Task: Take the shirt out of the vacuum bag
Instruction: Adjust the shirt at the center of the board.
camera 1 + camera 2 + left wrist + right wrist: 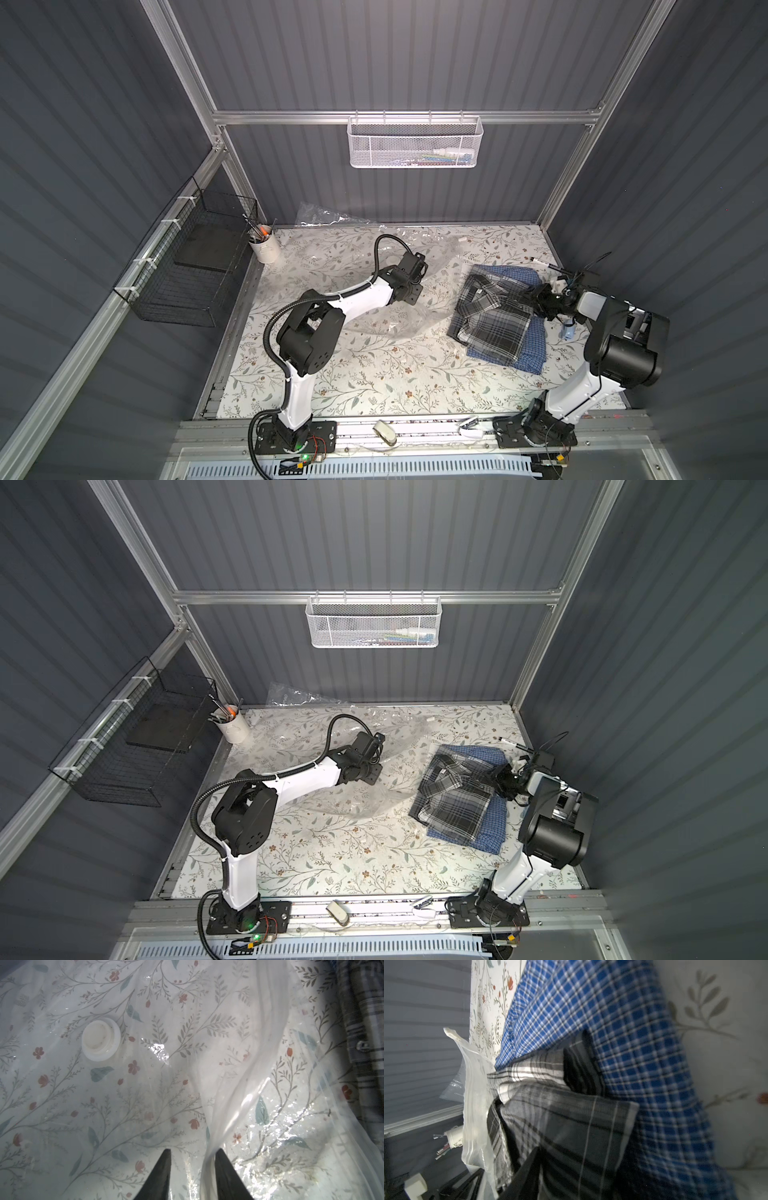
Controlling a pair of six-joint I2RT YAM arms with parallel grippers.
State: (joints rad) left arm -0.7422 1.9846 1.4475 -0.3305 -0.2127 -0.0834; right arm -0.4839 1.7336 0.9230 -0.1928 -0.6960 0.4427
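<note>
- The grey plaid shirt, soft woven cloth folded to a rough rectangle, lies outside the bag at frame right, on top of a blue checked shirt. Its long axis runs steeply, with the collar toward the upper left.
- The right gripper sits at the plaid shirt's right edge; whether its jaws clamp the cloth cannot be told.
- The vacuum bag, glossy and crumpled, lies mid-frame on the floral tabletop, zip mouth toward the shirts. Its outline is hard to trace.
- Its round white valve cap shows only in the left wrist view.
- The left gripper stands spread, with a fold of film between its fingers.
- A smaller clear bag leans against the back wall.
</note>
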